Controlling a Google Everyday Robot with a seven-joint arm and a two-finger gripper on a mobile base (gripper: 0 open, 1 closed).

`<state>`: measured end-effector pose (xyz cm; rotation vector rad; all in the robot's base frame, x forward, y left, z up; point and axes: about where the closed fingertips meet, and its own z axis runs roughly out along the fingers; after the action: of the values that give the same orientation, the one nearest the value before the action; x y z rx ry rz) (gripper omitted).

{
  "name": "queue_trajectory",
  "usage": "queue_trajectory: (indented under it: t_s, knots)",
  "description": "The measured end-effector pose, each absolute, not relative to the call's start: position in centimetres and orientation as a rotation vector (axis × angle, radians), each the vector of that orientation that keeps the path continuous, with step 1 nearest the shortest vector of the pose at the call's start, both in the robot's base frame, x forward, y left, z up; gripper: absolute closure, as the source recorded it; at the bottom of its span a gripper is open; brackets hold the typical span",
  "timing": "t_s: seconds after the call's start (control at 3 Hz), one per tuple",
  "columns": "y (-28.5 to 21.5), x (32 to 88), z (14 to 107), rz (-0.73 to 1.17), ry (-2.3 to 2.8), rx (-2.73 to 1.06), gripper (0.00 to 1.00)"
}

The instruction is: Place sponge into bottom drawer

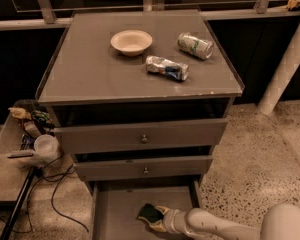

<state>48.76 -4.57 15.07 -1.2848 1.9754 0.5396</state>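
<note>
The sponge (pixel 149 213), dark green, is inside the open bottom drawer (pixel 115 211), near the middle of its flat grey floor. My gripper (pixel 157 219) reaches in from the lower right on a white arm and is right at the sponge, apparently around it. I cannot tell whether the sponge rests on the drawer floor or hangs just above it.
Two upper drawers with round knobs (pixel 144 139) sit above, slightly open. On the cabinet top are a white bowl (pixel 131 42) and two crushed cans (pixel 167 67) (pixel 195 45). A clear bin of clutter (pixel 25 139) and cables stand on the left; a white pole (pixel 287 64) on the right.
</note>
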Motion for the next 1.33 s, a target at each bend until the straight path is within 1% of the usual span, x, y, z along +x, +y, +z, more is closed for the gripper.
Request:
queue_trajectory:
  t_s: [0.33, 0.67, 1.0, 1.33]
  knots:
    - [-5.52, 49.21, 13.99, 0.53, 2.004, -1.241, 1.0]
    - [-5.55, 49.25, 13.95, 0.529, 2.005, -1.24, 0.81]
    - [-5.55, 49.25, 13.95, 0.529, 2.005, -1.24, 0.59]
    - [-5.54, 49.25, 13.94, 0.529, 2.005, -1.24, 0.34]
